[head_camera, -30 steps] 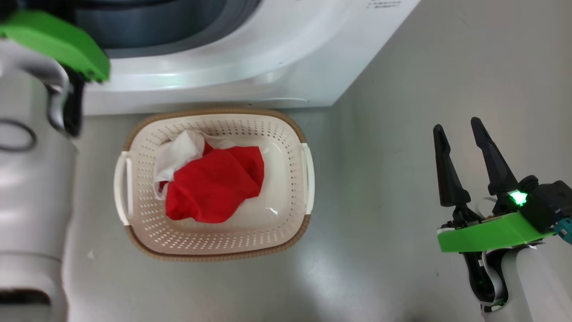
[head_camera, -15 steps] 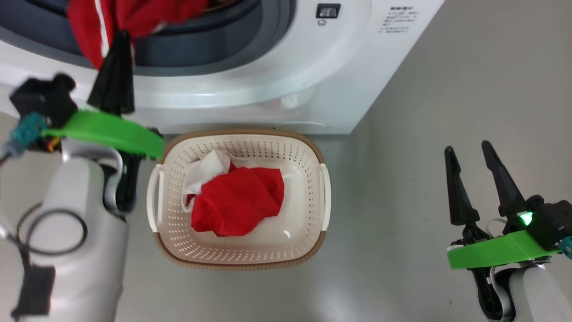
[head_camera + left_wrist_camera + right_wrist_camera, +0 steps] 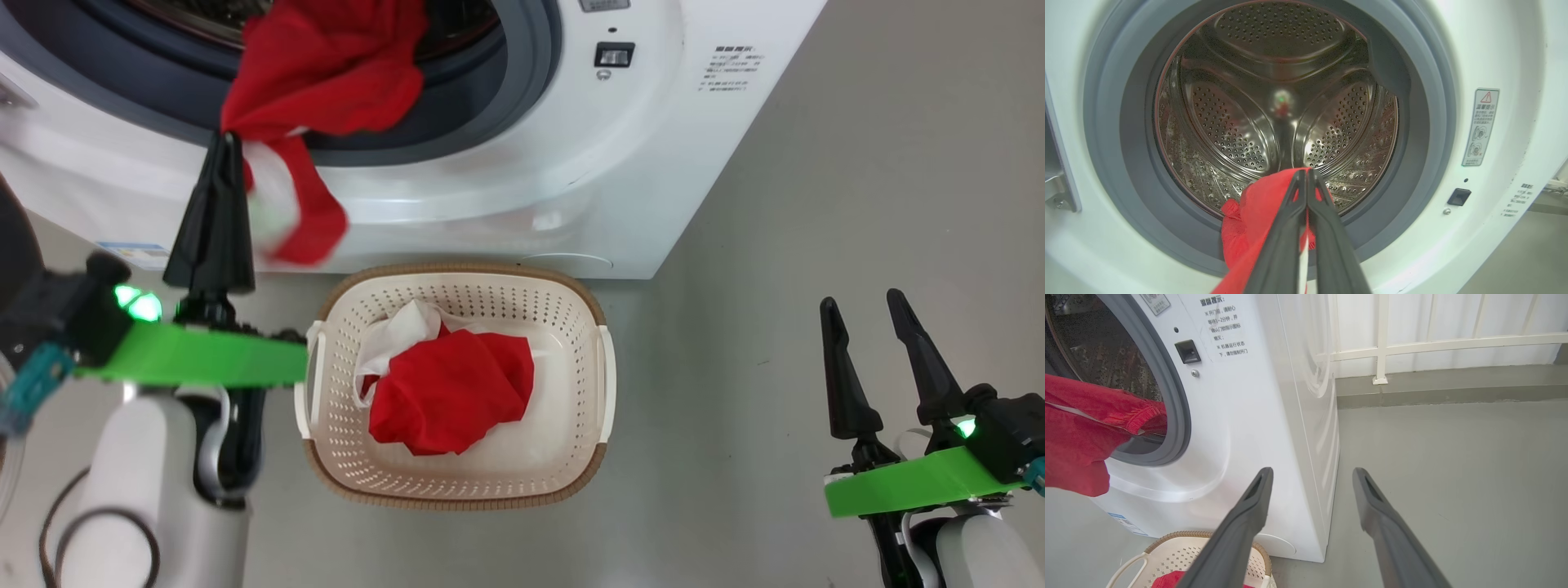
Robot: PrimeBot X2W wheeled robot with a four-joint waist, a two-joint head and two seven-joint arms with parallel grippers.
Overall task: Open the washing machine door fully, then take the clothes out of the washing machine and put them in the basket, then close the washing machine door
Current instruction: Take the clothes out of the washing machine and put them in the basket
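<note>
- Nearest on the right, the right gripper (image 3: 861, 298) hangs over the bare grey floor (image 3: 816, 204). Its two fingers are spread wide with nothing between them, and they point away toward the far side.
- Nearest on the left, the left gripper (image 3: 226, 140) points up at the washer mouth. Its fingers are clenched tip to tip on the edge of the red garment (image 3: 326, 65).
- Between the arms and a touch further out sits the basket (image 3: 457, 273), just in front of the washer's base. Its long axis runs left to right, with a handle at each end.
- A red-and-white bundle (image 3: 449, 400) lies crumpled in the basket, left of centre, its white part toward the far-left corner.
- Beyond that is the washing machine (image 3: 653, 163), its opening uncovered and ringed by the grey gasket (image 3: 1106, 122).
- The red garment stretches out of the opening, long axis running from the drum down and out to the pinched tips. A red and white tail dangles over the white front panel, above the basket's far-left rim.
- Farthest in is the steel drum (image 3: 1274, 102), where only the garment's upper end lies across the lower lip.
</note>
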